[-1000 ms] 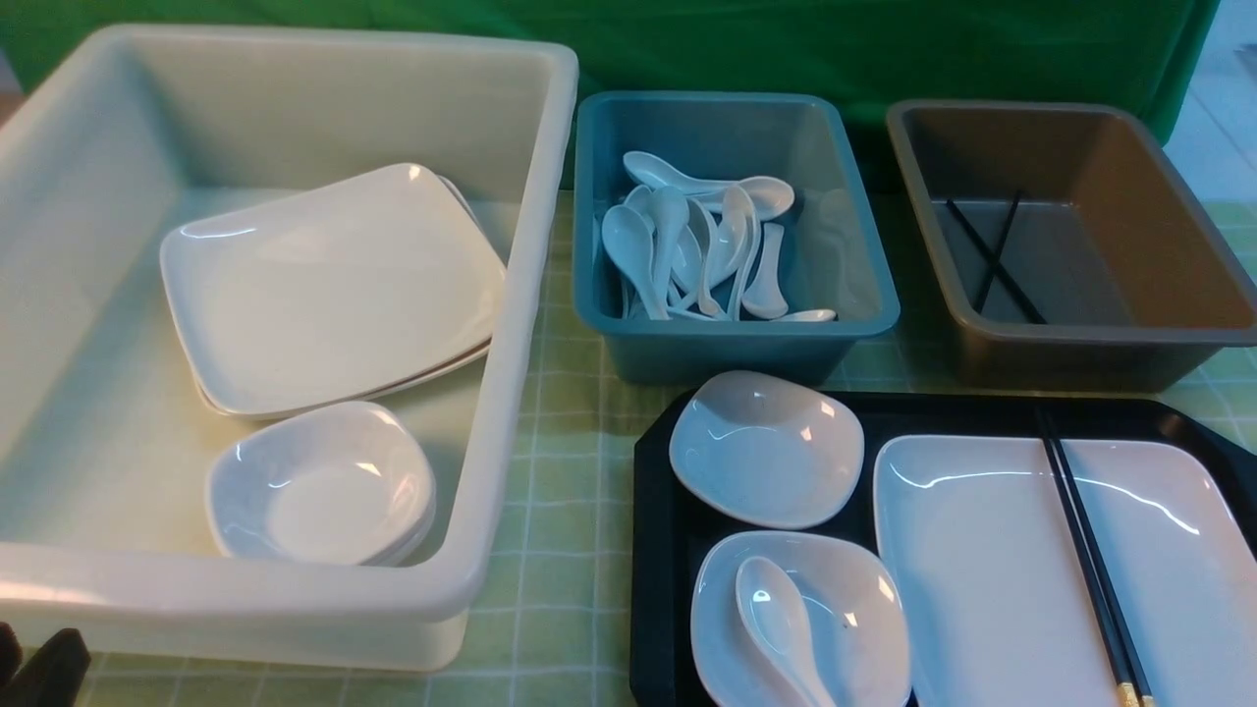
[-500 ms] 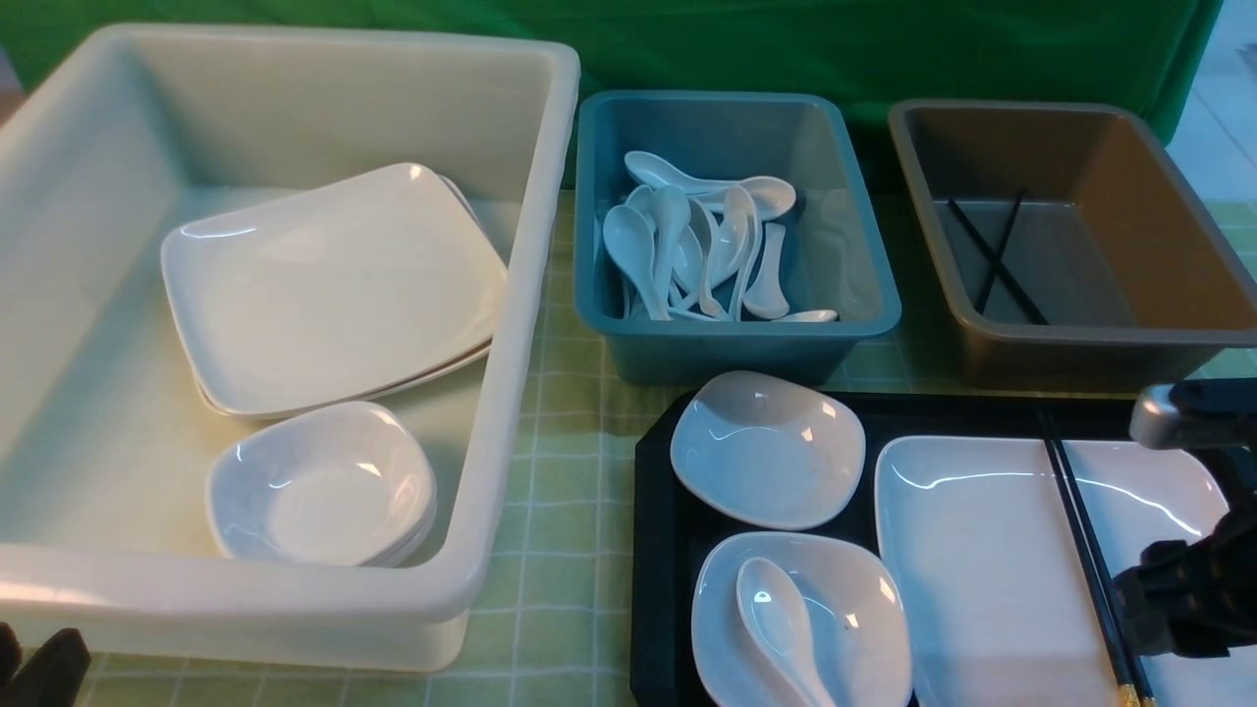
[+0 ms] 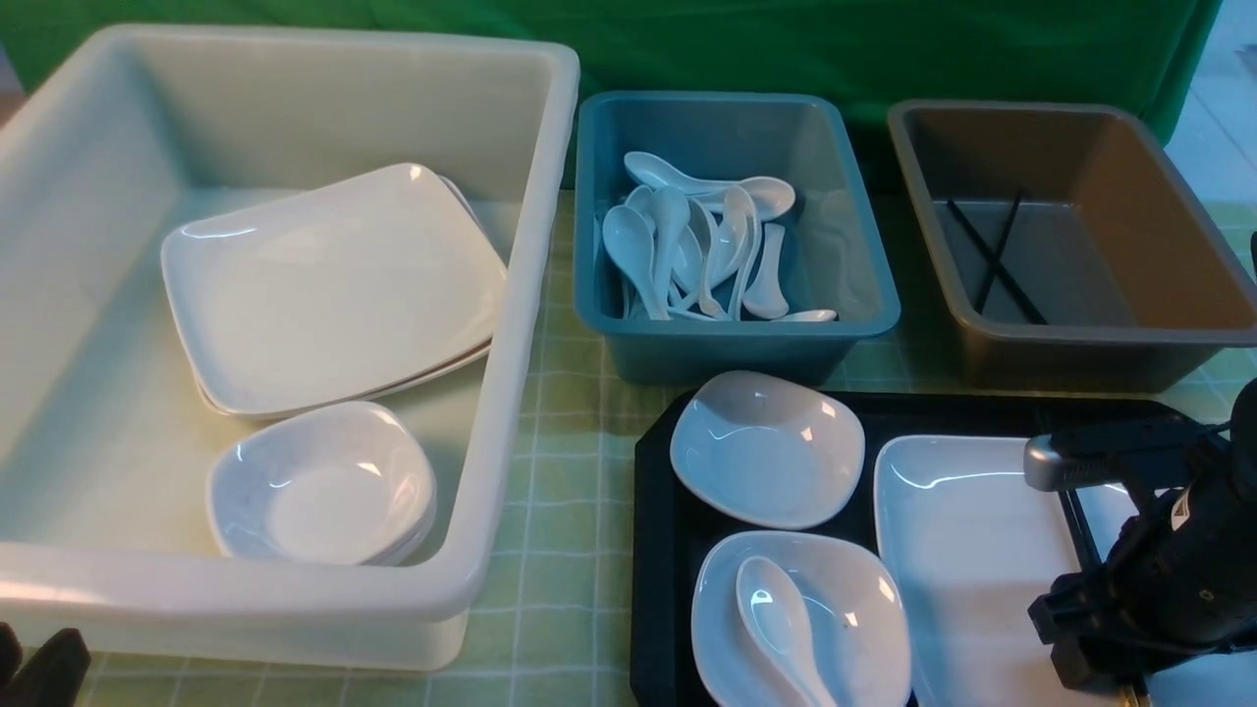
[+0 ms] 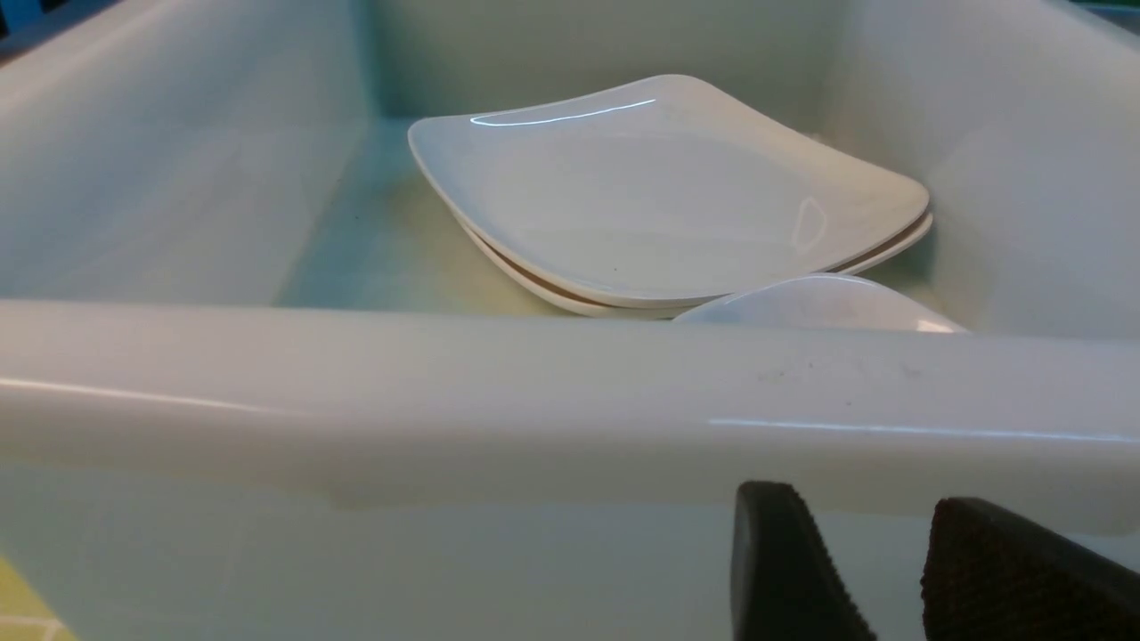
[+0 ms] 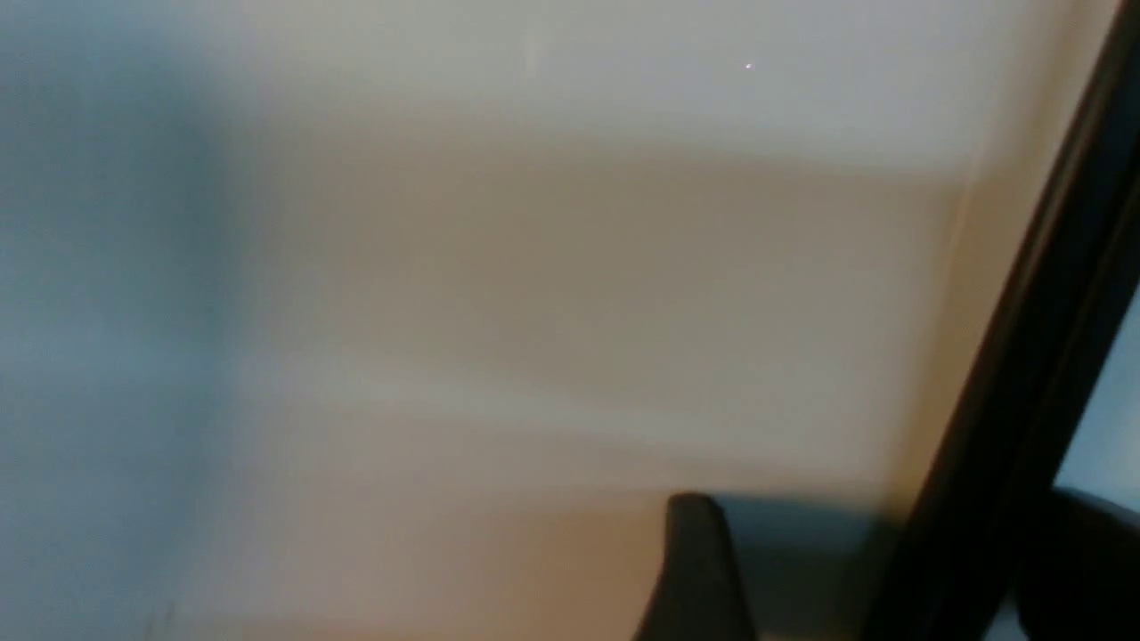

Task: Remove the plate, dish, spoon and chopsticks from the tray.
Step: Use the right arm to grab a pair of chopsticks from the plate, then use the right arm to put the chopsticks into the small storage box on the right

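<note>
Black tray [image 3: 656,570]: one plate [image 3: 962,570] | two dishes [image 3: 766,447] | one spoon [image 3: 774,609] | two chopsticks [image 3: 1078,520]

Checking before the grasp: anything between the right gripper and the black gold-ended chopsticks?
Nothing visible: the right gripper is open, with the black gold-ended chopsticks running between its two dark fingers.

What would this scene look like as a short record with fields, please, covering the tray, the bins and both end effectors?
tray: plate, two small dishes
spoon: in the nearer small dish
chopsticks: lying across the plate
white bin: plates, small dishes
blue bin: spoons
brown bin: dark sticks, crossed
right end effector: open, chopsticks between its fingers, not gripped
left end effector: open, empty, outside the white bin
</note>
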Controlling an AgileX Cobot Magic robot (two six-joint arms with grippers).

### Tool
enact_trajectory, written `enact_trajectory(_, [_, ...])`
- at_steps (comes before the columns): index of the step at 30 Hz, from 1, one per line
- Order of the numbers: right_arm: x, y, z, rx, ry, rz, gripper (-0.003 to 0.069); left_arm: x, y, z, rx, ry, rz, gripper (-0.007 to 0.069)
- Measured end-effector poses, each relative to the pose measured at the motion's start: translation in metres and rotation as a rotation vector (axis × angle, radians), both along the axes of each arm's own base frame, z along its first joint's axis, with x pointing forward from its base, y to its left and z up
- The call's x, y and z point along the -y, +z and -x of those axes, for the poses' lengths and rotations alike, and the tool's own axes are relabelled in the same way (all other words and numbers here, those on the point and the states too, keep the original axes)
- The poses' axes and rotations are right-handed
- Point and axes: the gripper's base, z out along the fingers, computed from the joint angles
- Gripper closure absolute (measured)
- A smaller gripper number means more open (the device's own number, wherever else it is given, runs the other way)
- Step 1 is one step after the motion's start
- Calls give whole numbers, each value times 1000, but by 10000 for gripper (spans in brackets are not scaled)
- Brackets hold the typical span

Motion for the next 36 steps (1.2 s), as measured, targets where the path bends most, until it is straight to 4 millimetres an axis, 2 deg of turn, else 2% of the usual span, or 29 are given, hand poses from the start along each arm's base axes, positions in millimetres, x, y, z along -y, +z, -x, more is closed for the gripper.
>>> enact_trajectory(1, [0,0,0,0,0,0,228,0,0,0,0,0,0,400])
enact_trajectory(3, [0,0,-1,-1,1,1,309,0,0,0,0,0,0,400])
enact_trajectory(4, [0,0,-2,0,3,1,383,0,0,0,0,0,0,400])
enact_trajectory(5, [0,0,-2,-1,4,2,397,0,0,0,0,0,0,400])
enact_trajectory(6, [0,0,-2,-1,7,3,500,0,0,0,0,0,0,400])
enact_trajectory(8, [0,0,-2,-5,11,4,551,0,0,0,0,0,0,400])
enact_trajectory(15, [1,7,7,-19,15,7,542,0,0,0,0,0,0,400])
enact_trajectory(17, [4,15,17,-46,20,12,542,0,0,0,0,0,0,400])
enact_trajectory(20, [7,44,34,-1,24,2,542,0,0,0,0,0,0,400])
enact_trajectory(22, [9,60,41,58,24,-10,542,0,0,0,0,0,0,400])
enact_trajectory(23, [9,61,42,63,24,-11,542,0,0,0,0,0,0,400])
enact_trajectory(25, [10,82,48,148,24,-28,542,0,0,0,0,0,-1,400])
enact_trajectory(26, [10,84,48,156,24,-29,542,0,0,0,0,0,-1,400])
enact_trajectory(28, [10,108,41,256,30,-36,542,0,0,0,0,0,-1,400])
enact_trajectory(29, [9,125,31,328,37,-34,542,0,0,0,0,0,-1,400])
enact_trajectory(30, [9,124,30,328,38,-32,542,0,0,0,0,0,-1,400])
enact_trajectory(32, [6,142,13,401,44,-28,542,0,0,0,0,0,-1,400])
enact_trajectory(33, [5,150,4,431,48,-22,542,0,0,0,0,0,-1,400])
enact_trajectory(34, [1,164,-19,481,51,-19,542,0,0,0,0,0,-1,400])
enact_trajectory(35, [0,166,-24,488,51,-19,542,0,0,0,0,0,-1,400])
enact_trajectory(36, [-2,173,-42,516,49,-17,542,0,0,0,0,0,-1,400])
